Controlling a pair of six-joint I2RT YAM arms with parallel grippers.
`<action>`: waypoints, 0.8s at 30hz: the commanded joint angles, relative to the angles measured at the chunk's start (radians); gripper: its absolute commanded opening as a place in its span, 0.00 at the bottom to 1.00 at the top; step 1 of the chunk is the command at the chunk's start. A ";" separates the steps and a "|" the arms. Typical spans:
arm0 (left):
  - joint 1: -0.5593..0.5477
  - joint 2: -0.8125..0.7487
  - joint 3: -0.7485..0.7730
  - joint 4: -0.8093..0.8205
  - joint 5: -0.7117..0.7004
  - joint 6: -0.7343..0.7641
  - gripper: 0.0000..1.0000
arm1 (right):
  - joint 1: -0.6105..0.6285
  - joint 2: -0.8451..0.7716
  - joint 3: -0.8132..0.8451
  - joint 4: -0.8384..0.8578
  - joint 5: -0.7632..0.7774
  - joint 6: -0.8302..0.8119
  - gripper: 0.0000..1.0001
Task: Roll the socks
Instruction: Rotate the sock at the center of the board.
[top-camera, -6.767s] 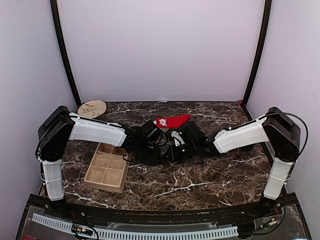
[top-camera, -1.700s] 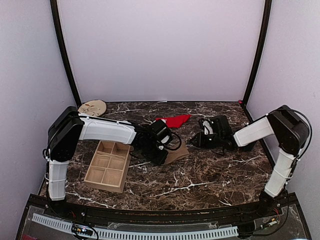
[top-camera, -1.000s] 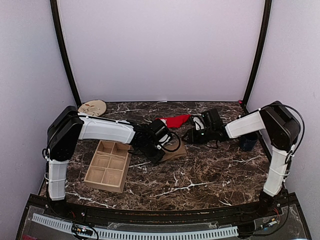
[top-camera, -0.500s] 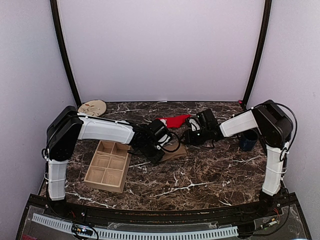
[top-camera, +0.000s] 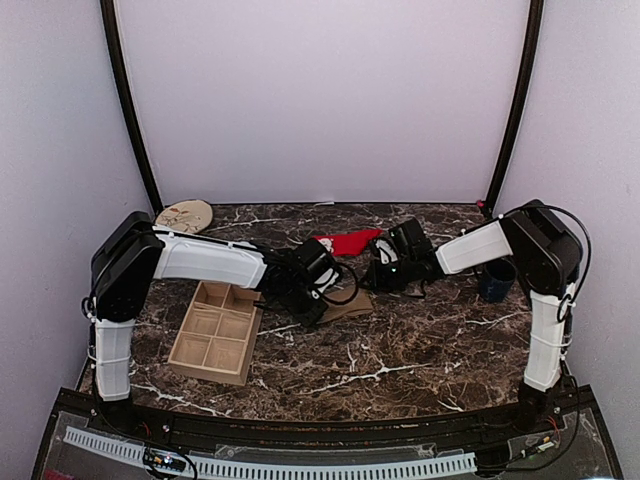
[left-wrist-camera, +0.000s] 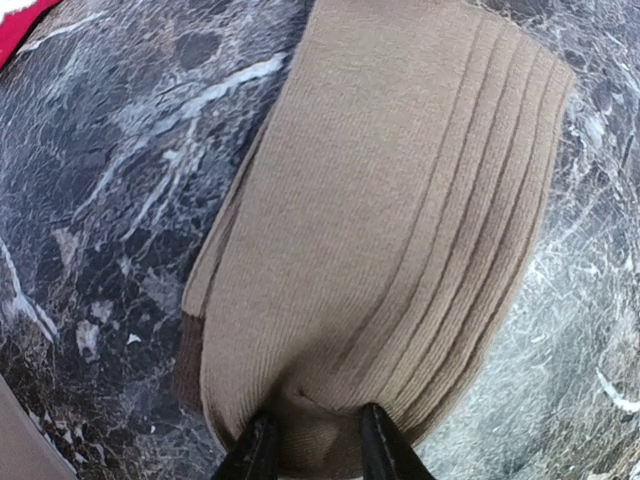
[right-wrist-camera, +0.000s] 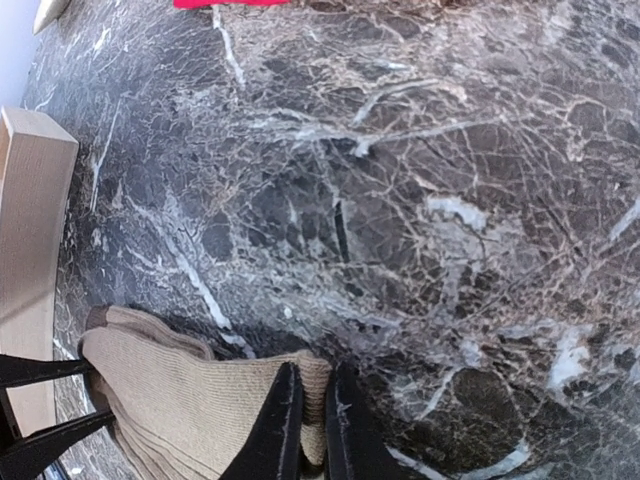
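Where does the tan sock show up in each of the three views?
Top external: the tan sock lies just below the picture's centre.
Left wrist: it fills the middle of the frame.
Right wrist: it sits at bottom left.
Shared landmark: the red sock, in the left wrist's top-left corner and on the right wrist's top edge.

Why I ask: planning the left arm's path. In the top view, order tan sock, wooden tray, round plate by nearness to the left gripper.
1. tan sock: pinched in the left gripper.
2. wooden tray: to its left.
3. round plate: back-left corner.
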 joint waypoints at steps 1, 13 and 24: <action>0.034 -0.048 -0.037 -0.056 -0.038 -0.051 0.33 | 0.026 -0.037 -0.055 -0.011 0.050 0.045 0.07; 0.066 -0.210 -0.048 -0.061 -0.044 -0.255 0.51 | 0.182 -0.206 -0.237 0.060 0.439 0.473 0.04; 0.054 -0.462 -0.352 0.038 0.157 -0.351 0.59 | 0.521 -0.147 -0.219 -0.153 0.827 1.200 0.04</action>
